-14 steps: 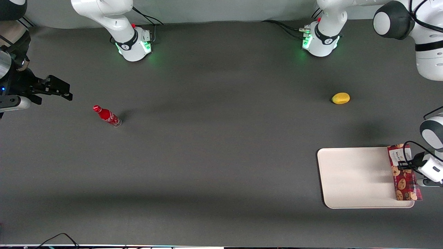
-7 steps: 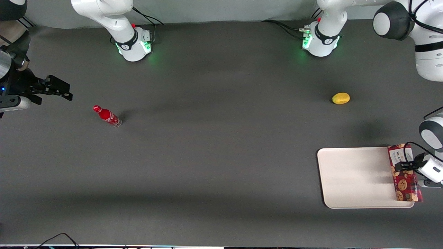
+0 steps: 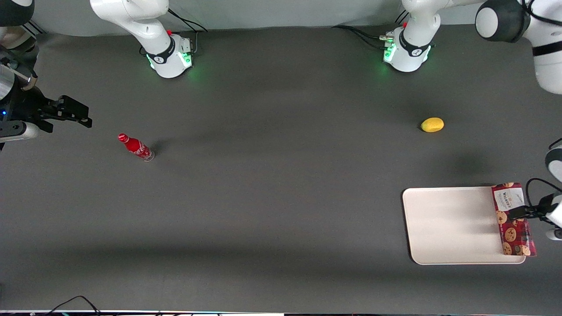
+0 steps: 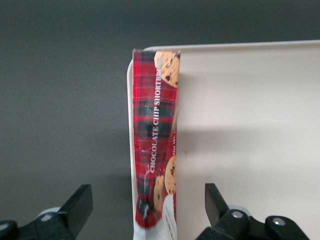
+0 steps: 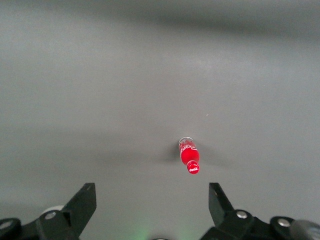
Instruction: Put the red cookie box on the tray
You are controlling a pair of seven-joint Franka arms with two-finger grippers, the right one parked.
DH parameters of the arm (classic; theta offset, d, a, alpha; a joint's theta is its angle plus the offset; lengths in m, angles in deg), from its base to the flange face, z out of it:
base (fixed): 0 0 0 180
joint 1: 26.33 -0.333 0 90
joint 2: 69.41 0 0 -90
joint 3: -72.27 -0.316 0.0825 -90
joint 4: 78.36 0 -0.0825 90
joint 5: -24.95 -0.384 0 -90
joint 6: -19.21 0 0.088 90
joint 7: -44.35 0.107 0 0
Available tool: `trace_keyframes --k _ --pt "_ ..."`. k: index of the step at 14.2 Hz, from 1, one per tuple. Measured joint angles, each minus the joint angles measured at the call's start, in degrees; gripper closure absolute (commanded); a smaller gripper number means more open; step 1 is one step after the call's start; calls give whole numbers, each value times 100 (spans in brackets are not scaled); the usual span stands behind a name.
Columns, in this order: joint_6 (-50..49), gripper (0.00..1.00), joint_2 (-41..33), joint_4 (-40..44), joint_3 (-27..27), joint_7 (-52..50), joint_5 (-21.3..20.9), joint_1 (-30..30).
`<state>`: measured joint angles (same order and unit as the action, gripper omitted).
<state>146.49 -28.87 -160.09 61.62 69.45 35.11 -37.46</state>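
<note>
We see that the left arm's gripper [image 3: 521, 212] has risen since a second ago: it then sat lower over the red cookie box [image 3: 513, 219], and now it is still over the box, having moved only a little sideways. The box itself has not shifted. It rests on its narrow side along the tray's [image 3: 448, 226] edge at that end, its label end farther from the front camera, partly overhanging the rim.

From the wrist camera we find the gripper [image 4: 149, 205] spread wide, one finger [image 4: 77, 207] over the dark table and the other over the tray [image 4: 250, 130], with the box [image 4: 152, 145] standing free between them, touched by neither. It holds nothing.

We count one tray, one cookie box, one yellow lemon-like fruit [image 3: 432, 124] farther from the front camera than the tray, and one red bottle [image 3: 135, 147] standing toward the parked arm's end.
</note>
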Motion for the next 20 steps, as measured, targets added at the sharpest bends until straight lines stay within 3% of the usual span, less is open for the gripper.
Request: trace_keyframes --k 3,5,7,10,14,20 --pt "-1188 0 -805 74 0 -615 -19 7" --pt "-2084 0 -1484 94 19 -1041 -279 58" --pt "-2984 0 -2184 95 205 -1250 -597 106" --pt "-3918 0 -3115 -10 601 -1558 -720 155" --pt "-4203 0 -3980 -640 1266 -2341 -743 322" --pt "-4483 0 -4125 -801 1436 -2493 -931 842"
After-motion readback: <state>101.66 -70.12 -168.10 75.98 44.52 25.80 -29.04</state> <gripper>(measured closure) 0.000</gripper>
